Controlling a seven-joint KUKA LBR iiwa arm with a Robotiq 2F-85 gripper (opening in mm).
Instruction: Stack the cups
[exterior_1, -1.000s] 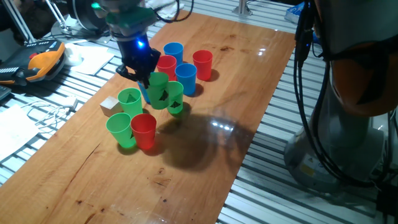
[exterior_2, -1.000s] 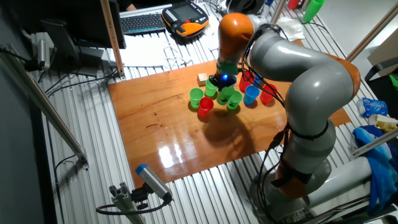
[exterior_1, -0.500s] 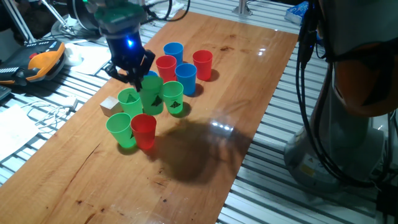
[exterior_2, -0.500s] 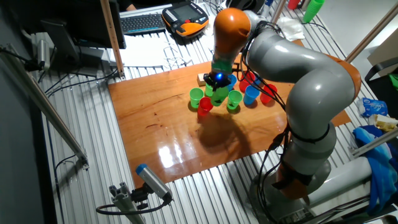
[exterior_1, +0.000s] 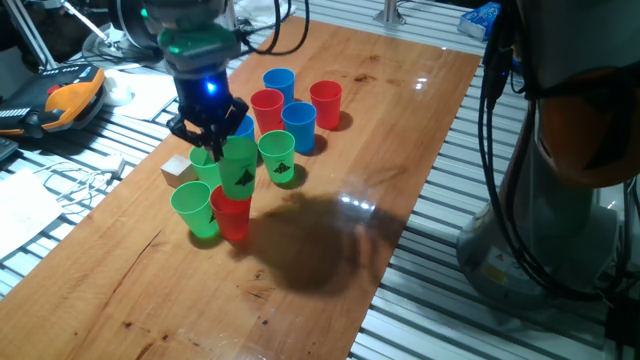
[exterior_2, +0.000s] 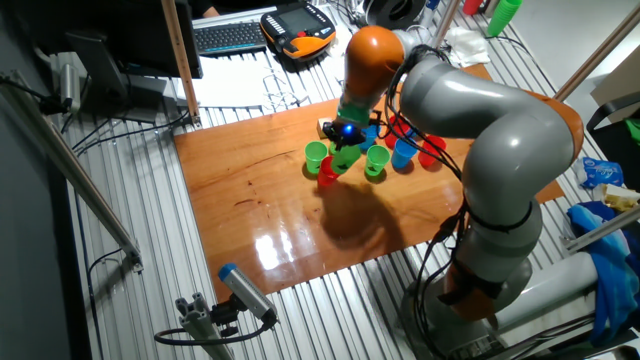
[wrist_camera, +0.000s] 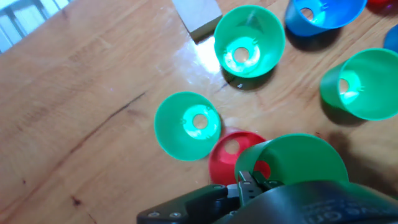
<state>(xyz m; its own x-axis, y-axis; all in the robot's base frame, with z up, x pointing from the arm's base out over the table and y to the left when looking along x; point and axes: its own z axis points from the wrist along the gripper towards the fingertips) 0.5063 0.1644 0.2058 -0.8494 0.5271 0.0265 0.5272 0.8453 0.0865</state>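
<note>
The gripper (exterior_1: 213, 152), jaws clenched on a green cup (exterior_1: 238, 168), has carried it over the red cup (exterior_1: 232, 214), ready to nest.

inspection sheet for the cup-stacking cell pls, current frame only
Surface: wooden table, glare patch near its middle.
Job's things: held green cup with a dark mark, above the red cup; green cup stands beside the red one; another marked green cup; blue cup, red cup and more behind.
Clutter: wooden cube near the table edge.
Grippers: pincer shut on the held green cup.
Cables: black bundle down the robot base; white leads off the table.
Surroundings: orange pendant, keyboard.
</note>
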